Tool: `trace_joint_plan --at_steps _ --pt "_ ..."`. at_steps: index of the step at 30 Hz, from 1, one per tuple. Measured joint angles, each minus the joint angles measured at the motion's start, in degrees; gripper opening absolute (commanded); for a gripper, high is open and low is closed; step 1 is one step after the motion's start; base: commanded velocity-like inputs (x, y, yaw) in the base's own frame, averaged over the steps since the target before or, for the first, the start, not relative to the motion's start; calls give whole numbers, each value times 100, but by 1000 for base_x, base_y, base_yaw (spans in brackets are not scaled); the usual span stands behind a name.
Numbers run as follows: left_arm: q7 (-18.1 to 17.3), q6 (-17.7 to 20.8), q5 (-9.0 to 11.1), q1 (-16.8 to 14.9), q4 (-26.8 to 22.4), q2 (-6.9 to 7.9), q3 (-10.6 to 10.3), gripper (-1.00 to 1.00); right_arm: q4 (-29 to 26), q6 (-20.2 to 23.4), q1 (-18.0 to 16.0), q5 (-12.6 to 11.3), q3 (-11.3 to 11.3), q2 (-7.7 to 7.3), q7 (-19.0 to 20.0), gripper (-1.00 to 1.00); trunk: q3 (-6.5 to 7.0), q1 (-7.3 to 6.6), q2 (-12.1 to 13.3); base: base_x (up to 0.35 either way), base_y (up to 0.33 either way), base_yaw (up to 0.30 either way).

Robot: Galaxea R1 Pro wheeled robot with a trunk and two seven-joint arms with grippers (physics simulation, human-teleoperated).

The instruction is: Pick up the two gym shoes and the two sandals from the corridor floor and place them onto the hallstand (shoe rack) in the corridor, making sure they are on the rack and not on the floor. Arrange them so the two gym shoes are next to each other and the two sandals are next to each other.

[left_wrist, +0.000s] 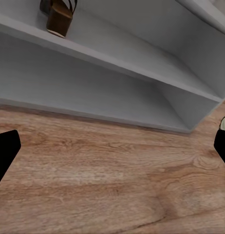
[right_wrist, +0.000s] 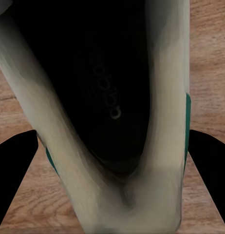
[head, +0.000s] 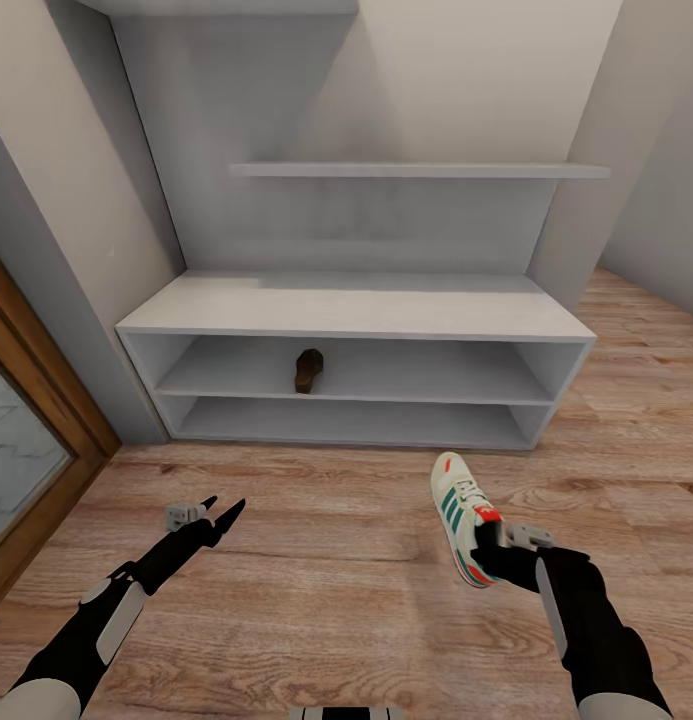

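Right gripper [head: 491,545] pinches the white green-striped gym shoe [head: 462,515] at its heel; toe points twelve o'clock toward the white two-tier hallstand [head: 356,318]. Left gripper [head: 218,515] spread, empty.

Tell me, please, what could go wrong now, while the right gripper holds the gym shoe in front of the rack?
1. The right gripper pinches the gym shoe only at its heel, and the toe juts forward; it may swing or slip out during the lift.
2. One sandal already stands on the hallstand's upper open tier; a careless insertion there might knock it.
3. The open left gripper hovers low over the corridor floor and could scrape it.
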Motion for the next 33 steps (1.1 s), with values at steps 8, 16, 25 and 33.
trace_joint_plan --at_steps 8,16,25,33 --pt "0 0 0 0 -3 -2 1 100 0 -10 -2 1 165 6 -10 -100 0 0 0 0 0 0" --pt "2 0 -1 0 -2 -3 -3 100 2 -76 -4 7 218 92 -833 -100 0 0 0 0 0 0" --pt "2 0 -1 0 0 -3 -7 100 1 -407 -12 3 219 195 -1722 -100 0 0 0 0 0 0" --pt "2 0 -1 0 -3 -3 -7 100 1 -694 -13 -34 227 379 -2406 -100 0 0 0 0 0 0"
